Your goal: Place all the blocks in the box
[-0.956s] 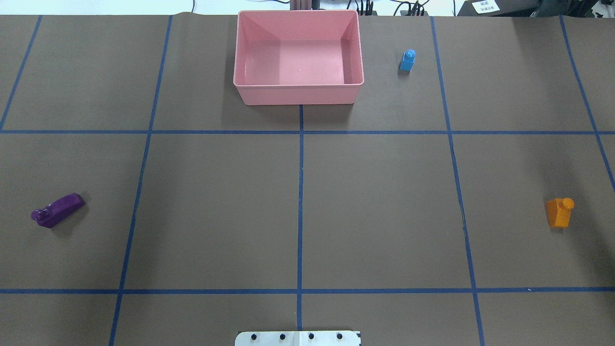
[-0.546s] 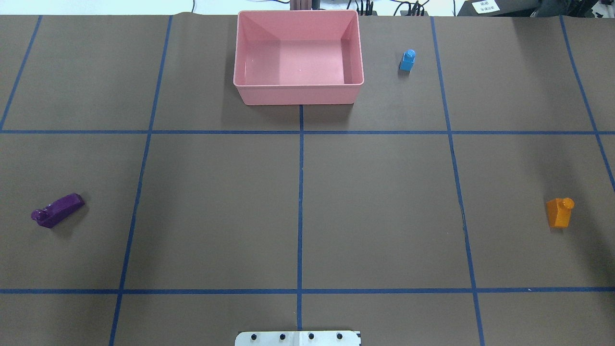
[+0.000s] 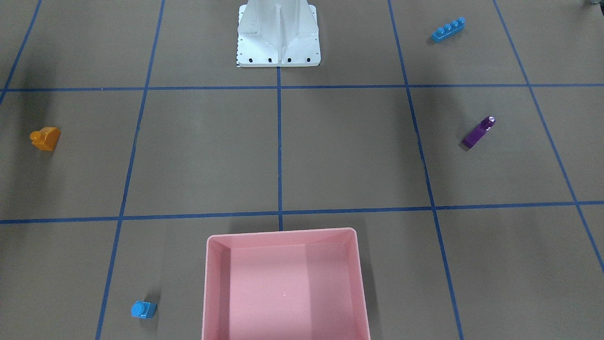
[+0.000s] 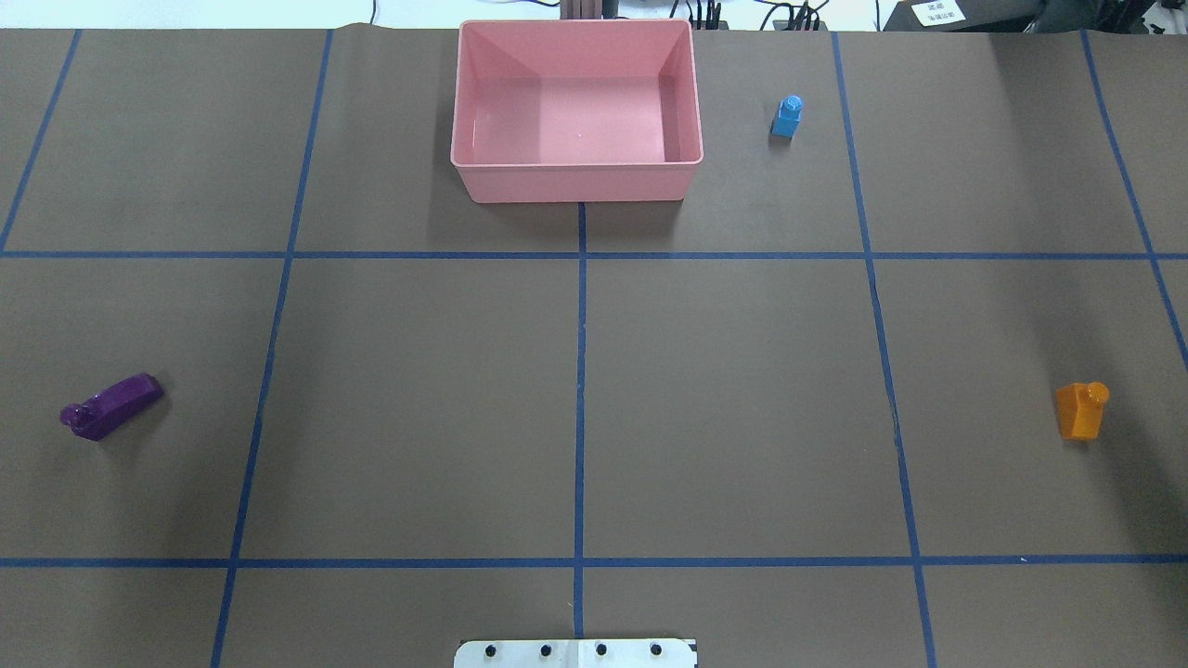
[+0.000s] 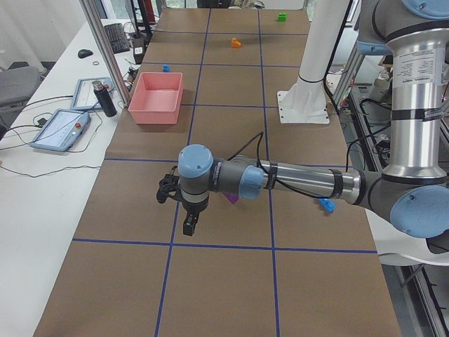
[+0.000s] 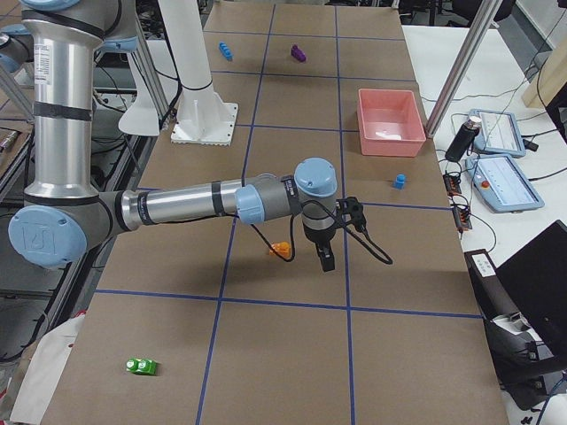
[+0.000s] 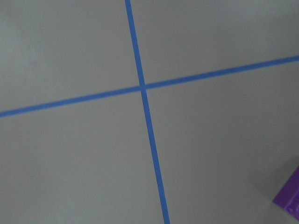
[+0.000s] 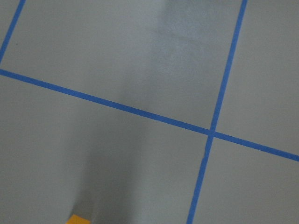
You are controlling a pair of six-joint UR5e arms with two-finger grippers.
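Observation:
The pink box (image 4: 575, 181) stands empty at the table's far middle. The purple block (image 4: 111, 406) lies at the left and the orange block (image 4: 1081, 410) at the right. The small blue block (image 4: 787, 117) stands right of the box. The long blue block (image 3: 448, 29) lies near the robot's left side. The green block (image 6: 141, 366) lies at the table's right end. My left gripper (image 5: 188, 223) hangs above the table beside the purple block (image 5: 230, 199). My right gripper (image 6: 323, 257) hangs beside the orange block (image 6: 280, 251). I cannot tell whether either is open or shut.
The white robot base (image 3: 278, 47) stands at the table's near middle. Blue tape lines (image 4: 580, 371) divide the brown table cover. Tablets and a dark bottle (image 5: 105, 98) sit on the operators' bench beyond the box.

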